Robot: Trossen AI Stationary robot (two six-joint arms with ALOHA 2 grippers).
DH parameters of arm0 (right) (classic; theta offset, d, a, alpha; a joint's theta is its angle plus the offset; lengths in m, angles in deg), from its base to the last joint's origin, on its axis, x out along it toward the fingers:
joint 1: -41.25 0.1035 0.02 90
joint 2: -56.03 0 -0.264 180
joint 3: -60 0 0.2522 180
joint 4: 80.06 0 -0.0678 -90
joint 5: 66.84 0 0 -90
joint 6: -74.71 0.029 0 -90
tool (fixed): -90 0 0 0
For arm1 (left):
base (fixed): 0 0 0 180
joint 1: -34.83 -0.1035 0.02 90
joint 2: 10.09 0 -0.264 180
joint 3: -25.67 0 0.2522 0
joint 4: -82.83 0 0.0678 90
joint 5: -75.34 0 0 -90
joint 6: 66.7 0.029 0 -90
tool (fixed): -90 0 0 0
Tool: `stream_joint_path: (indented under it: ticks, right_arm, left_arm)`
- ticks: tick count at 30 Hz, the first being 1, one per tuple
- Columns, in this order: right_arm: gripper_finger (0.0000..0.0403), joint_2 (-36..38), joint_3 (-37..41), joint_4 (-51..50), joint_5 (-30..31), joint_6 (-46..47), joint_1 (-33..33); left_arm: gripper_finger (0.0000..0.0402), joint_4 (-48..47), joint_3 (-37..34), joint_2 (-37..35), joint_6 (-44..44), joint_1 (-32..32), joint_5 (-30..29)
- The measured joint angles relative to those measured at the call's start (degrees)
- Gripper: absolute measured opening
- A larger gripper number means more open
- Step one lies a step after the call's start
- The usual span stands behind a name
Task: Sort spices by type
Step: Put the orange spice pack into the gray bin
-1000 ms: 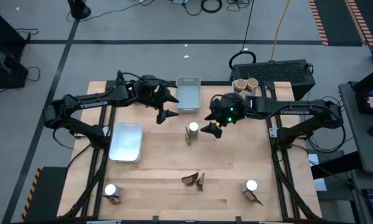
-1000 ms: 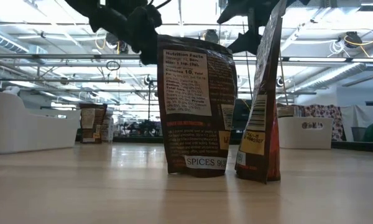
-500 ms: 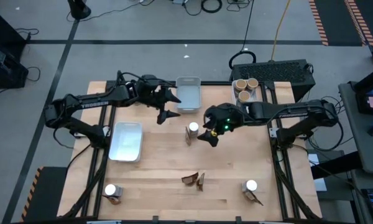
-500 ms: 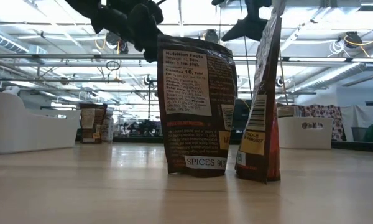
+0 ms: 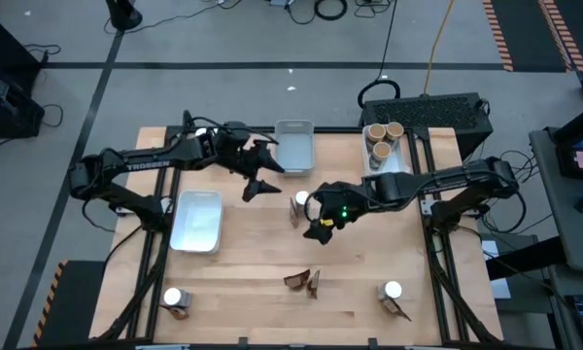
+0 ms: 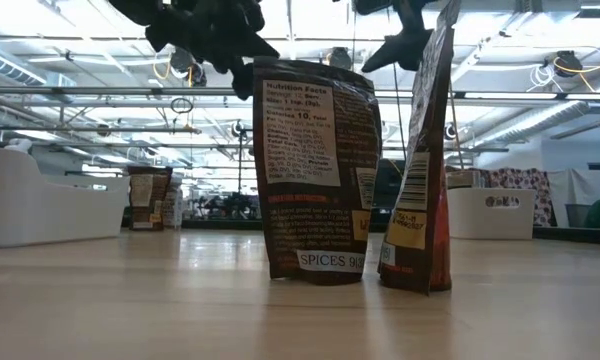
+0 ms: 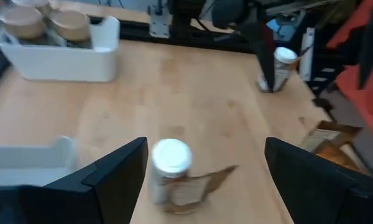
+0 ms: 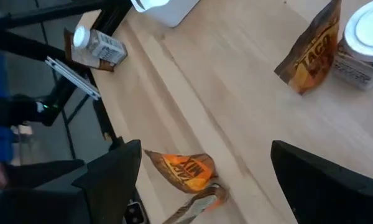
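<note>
A white-capped jar (image 5: pixel 301 199) stands mid-table with a dark packet (image 5: pixel 293 215) leaning beside it; both also show in the left wrist view, jar (image 7: pixel 171 159) and packet (image 7: pixel 196 186). My left gripper (image 5: pixel 268 175) hovers open just left of and behind them. My right gripper (image 5: pixel 319 225) hovers open just right of and in front of them, above the table. Two brown-and-orange packets (image 5: pixel 303 281) stand near the front edge, large in the low view (image 6: pixel 320 170). Tan-topped tubs (image 5: pixel 381 135) sit in a tray at the far right.
A white tray (image 5: pixel 293 146) stands at the far middle and another (image 5: pixel 196 220) at the left. A jar with a packet stands at the front left (image 5: pixel 174 299), another at the front right (image 5: pixel 393 293). Bare wood lies between the middle jar and the front packets.
My right gripper has moved from right of the middle jar toward the table's near edge and a little left, staying open and empty. My left gripper has shifted slightly toward the near edge. No spice has moved.
</note>
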Motion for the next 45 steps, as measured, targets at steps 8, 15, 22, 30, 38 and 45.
stream_joint_path:
  ticks: [8, 15, 22, 30, 38, 45]
  right_arm:
    - [0.0341, 0.00, 0.00, -0.82, 2.42, -8.46, 4.05]
    - [0.0341, 0.00, 0.00, -0.49, 5.40, -13.63, 9.22]
    - [0.0341, 0.00, 0.00, 1.72, 6.76, -15.29, 12.53]
    - [0.0341, 0.00, 0.00, 2.74, 9.54, -16.85, 13.43]
    - [0.0341, 0.00, 0.00, 4.52, 11.20, -14.69, 13.41]
    - [0.0341, -0.05, 0.02, 7.10, 15.67, -18.88, 12.34]
  left_arm:
    - [0.0327, -0.80, 0.01, -0.02, -11.09, 9.64, -7.22]
    - [0.0327, 0.05, 0.60, -0.07, -22.68, 20.53, -22.37]
    - [0.0327, 0.77, 0.62, -0.09, -32.81, 30.65, -35.06]
    - [0.0327, 0.61, 0.62, -0.09, -35.91, 36.25, -42.58]
    - [0.0327, -0.24, 0.62, -0.09, -31.94, 36.44, -41.82]
    - [0.0327, -10.13, 0.67, -3.01, -23.16, 34.95, -37.36]
